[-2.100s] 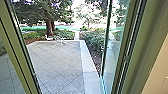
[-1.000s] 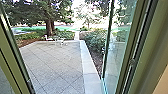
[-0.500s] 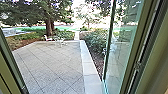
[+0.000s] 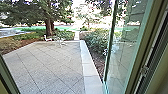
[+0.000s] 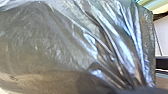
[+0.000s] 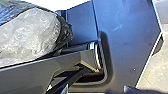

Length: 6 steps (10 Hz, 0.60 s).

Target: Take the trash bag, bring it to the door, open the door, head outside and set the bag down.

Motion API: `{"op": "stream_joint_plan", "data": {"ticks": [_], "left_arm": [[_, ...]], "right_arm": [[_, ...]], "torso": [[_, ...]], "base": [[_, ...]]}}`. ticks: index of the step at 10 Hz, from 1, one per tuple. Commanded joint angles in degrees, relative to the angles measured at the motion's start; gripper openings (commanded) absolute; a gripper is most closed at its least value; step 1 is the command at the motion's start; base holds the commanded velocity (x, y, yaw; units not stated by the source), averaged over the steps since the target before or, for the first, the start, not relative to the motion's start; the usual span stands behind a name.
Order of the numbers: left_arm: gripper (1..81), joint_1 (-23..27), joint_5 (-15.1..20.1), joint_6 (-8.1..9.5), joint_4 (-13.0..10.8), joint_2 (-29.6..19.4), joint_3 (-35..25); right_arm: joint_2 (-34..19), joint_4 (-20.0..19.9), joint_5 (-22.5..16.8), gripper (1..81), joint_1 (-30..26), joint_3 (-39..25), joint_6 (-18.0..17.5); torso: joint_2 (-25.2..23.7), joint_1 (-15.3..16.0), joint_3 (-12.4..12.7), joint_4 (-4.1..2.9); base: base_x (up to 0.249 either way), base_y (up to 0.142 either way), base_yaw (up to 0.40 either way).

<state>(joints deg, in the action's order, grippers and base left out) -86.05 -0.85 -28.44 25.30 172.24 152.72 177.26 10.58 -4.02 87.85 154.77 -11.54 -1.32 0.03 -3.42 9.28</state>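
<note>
The trash bag (image 5: pixel 62 50), dark, shiny and see-through, spreads large across the left wrist view. Its folds draw together at my left gripper (image 5: pixel 136 87), which is shut on it. In the right wrist view the bag (image 6: pixel 30 35) shows a pale, crumpled bulge beside the robot's own jointed bar. My right gripper (image 6: pixel 96 89) is open, its two tips well apart with nothing seen between them. In the head view the glass door (image 4: pixel 125 55) stands open on the right of the doorway, with a paved yard beyond.
The door frame (image 4: pixel 152 47) runs close along the right, and another frame edge (image 4: pixel 7 75) is at the lower left. Outside are paving (image 4: pixel 50 67), a pale curb strip (image 4: pixel 87 60), bushes (image 4: pixel 96 41), a tree (image 4: pixel 48 23) and white outdoor furniture (image 4: pixel 60 41).
The head camera has moved forward into the doorway: the frame edges slide outward on both sides and more paving shows at the left. The door remains open.
</note>
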Motion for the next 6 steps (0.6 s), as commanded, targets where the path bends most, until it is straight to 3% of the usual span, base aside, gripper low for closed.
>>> {"op": "stream_joint_plan", "data": {"ticks": [1,6], "left_arm": [[1.0,2.7,3.7,-0.39,-0.2,-0.1,-0.2],[1.0,2.7,3.7,-0.39,-0.2,-0.1,-0.3]], "right_arm": [[1.0,1.0,-3.7,81.1,-2.0,-0.5,0.9],[1.0,1.0,-3.7,81.1,-2.0,-0.5,0.9]], "torso": [[0.0,0.0,0.0,0.00],[0.0,0.0,0.0,0.00]], "base": [[0.115,0.000,0.000],[0.114,0.000,0.000]]}}
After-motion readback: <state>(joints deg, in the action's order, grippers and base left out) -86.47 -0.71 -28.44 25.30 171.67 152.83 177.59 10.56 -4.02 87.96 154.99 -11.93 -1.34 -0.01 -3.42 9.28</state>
